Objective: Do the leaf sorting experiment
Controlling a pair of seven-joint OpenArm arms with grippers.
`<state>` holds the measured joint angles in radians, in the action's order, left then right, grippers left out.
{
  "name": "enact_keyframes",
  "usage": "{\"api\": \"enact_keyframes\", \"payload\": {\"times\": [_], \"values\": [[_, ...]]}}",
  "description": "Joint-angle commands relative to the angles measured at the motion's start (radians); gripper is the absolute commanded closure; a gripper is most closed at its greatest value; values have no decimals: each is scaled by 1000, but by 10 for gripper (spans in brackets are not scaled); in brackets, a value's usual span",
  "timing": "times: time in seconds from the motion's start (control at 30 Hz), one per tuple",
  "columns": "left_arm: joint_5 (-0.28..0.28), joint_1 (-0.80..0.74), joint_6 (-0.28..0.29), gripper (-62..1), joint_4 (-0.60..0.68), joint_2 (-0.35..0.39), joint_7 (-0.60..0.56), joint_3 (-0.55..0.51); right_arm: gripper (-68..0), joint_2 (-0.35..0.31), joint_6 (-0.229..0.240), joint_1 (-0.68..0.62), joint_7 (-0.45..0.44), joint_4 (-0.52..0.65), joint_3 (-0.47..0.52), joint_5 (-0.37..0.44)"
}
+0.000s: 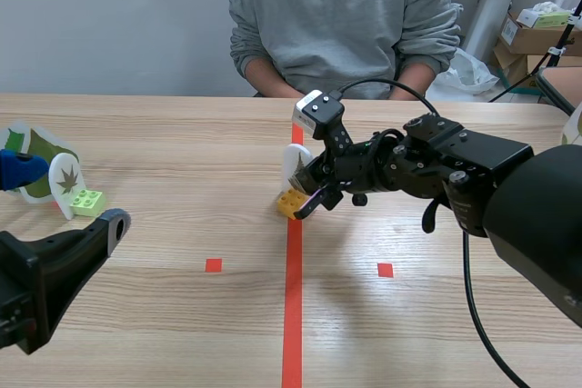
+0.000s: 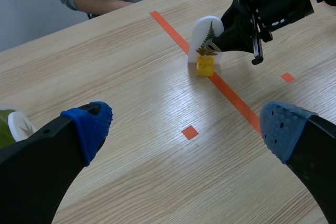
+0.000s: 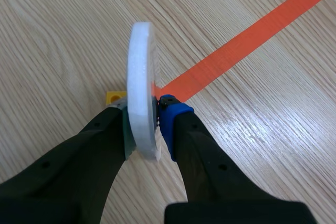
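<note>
Centrally, right end effector (image 3: 146,107) clamping rounded white foam card (image 3: 140,61), left end effector (image 2: 184,127) spread wide

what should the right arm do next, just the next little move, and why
Probably lift straight up a little. The right gripper is shut on the white foam card with a fern leaf, while its yellow block base seems to sit on the wooden table, so it must clear the surface before being carried.
</note>
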<state>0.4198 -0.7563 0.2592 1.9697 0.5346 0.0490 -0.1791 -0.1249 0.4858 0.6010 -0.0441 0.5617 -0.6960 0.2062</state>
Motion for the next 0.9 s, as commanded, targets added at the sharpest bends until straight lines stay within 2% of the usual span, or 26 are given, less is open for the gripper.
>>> {"api": "enact_keyframes", "payload": {"times": [0.0,0.43,0.53,0.67,0.87], "values": [[6,-8,-2,-602,11,-3,-15,-5,-61,1,0,33,-11,20,1,6],[6,-8,-2,-602,11,-3,-15,-5,-35,1,-1,31,-7,22,1,7],[6,-8,-2,-602,11,-3,-15,-5,-37,0,-21,31,-6,22,4,10],[6,-8,-2,-602,11,-3,-15,-5,-38,0,-48,30,32,22,61,63],[6,-8,-2,-602,11,-3,-24,-5,-42,-29,-71,25,63,24,185,92]]}}
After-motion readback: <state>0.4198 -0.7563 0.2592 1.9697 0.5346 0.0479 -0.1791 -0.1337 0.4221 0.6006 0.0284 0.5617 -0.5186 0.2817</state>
